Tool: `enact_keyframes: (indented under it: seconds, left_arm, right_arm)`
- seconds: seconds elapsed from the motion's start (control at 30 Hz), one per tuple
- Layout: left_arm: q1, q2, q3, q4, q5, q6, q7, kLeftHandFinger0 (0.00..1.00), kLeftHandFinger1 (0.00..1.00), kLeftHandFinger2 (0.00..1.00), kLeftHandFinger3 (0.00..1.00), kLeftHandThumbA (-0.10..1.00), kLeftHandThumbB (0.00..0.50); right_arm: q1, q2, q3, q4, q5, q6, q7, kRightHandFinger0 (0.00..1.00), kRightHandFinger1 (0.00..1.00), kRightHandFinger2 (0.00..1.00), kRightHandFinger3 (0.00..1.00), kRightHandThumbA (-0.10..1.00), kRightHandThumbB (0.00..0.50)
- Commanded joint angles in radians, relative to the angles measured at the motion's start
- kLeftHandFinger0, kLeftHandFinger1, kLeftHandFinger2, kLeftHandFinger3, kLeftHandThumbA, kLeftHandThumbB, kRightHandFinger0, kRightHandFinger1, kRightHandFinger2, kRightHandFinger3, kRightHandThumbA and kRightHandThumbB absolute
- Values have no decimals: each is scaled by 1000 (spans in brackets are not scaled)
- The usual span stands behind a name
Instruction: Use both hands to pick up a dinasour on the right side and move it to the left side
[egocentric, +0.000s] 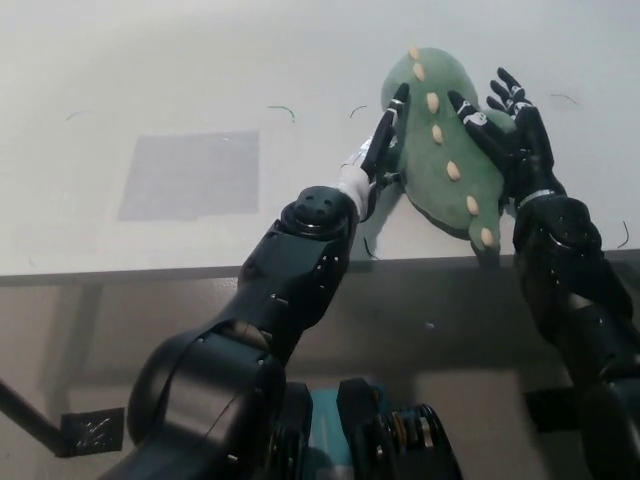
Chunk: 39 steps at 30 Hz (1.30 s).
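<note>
Robot hands (384, 135) (505, 125) flanking dinosaur (440, 150), white table (150, 80)

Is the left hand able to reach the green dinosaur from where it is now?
Probably yes: the left hand already lies against the dinosaur on its left flank, nothing between them, while the right hand presses the other side.

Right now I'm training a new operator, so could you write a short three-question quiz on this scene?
1. True or false: the left hand presses the green dinosaur from its left flank.
2. Which hand lies on the toy's right: A) right hand B) a person's hand?
3. The grey patch lies on the ____.

Key: 1 true; 2 A; 3 table.
</note>
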Motion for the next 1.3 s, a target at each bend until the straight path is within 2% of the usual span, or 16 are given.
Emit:
enact_keyframes:
  seconds: [0.0,0.03,0.07,0.17,0.2,0.23,0.27,0.37,0.43,0.47,0.6,0.83,0.87,1.0,1.1,1.27]
  left_arm:
    - [-94,-81,-31,-16,28,-10,-35,1000,1000,1000,1000,1000,408]
    - [-94,-81,-32,-15,28,-11,-34,1000,1000,1000,1000,1000,407]
    - [-96,-80,-33,-12,26,-19,-45,1000,1000,1000,1000,1000,355]
    - [-106,-82,-24,-9,13,-13,-48,1000,1000,1000,1000,1000,345]
    - [-106,-80,-26,-8,14,-15,-52,1000,1000,1000,1000,1000,351]
    - [-103,-73,-37,-8,25,-30,-66,1000,1000,1000,1000,1000,355]
    - [-101,-70,-38,-7,25,-34,-74,1000,1000,1000,1000,1000,361]
    - [-103,-66,-34,-5,20,-33,-80,1000,1000,1000,1000,1000,338]
    - [-98,-62,-35,-3,21,-53,-92,1000,1000,1000,1000,1000,298]
    - [-97,-61,-34,-2,21,-48,-91,1000,1000,1000,1000,1000,307]
    - [-92,-53,-27,0,16,-57,-95,1000,1000,1000,1000,1000,269]
    - [-87,-43,-29,3,20,-71,-101,1000,1000,1000,1000,1000,321]
    - [-82,-39,-33,5,25,-68,-99,1000,1000,1000,1000,1000,279]
    - [-72,-40,-11,1,3,-39,-92,1000,1000,1000,1000,1000,215]
    - [-59,-31,-9,-3,4,-41,-112,1000,1000,1000,1000,1000,194]
    - [-34,-20,-10,-6,6,-42,-122,1000,1000,1000,1000,1000,209]
  right_arm:
    - [-9,26,-4,-66,4,-9,-21,1000,1000,1000,1000,1000,196]
    - [-8,26,-4,-70,4,-7,-21,1000,1000,1000,1000,1000,196]
    - [0,30,-3,-106,3,1,-26,1000,1000,1000,1000,1000,228]
    - [5,37,1,-141,2,5,-31,1000,1000,1000,1000,1000,224]
    - [7,38,4,-148,-2,10,-34,1000,1000,1000,1000,1000,215]
    - [11,41,12,-164,-14,16,-46,1000,1000,1000,1000,1000,166]
    - [13,41,19,-168,-21,16,-45,1000,1000,1000,1000,1000,150]
    - [16,39,25,-185,-27,33,-54,1000,1000,1000,1000,1000,143]
    - [21,42,24,-193,-19,35,-50,1000,1000,1000,1000,1000,143]
    - [21,44,24,-194,-17,37,-50,1000,1000,1000,1000,1000,144]
    - [12,50,29,-175,-22,34,-60,1000,1000,1000,1000,1000,124]
    - [3,54,37,-157,-30,34,-65,1000,1000,1000,1000,1000,110]
    - [1,57,41,-142,-28,26,-56,1000,1000,1000,1000,1000,98]
    - [2,60,48,-120,-30,28,-54,1000,1000,1000,1000,1000,94]
    - [-8,67,57,-69,-36,-6,-53,1000,1000,1000,1000,1000,76]
    - [-20,81,72,-12,-48,-14,-69,1000,1000,1000,1000,1000,59]
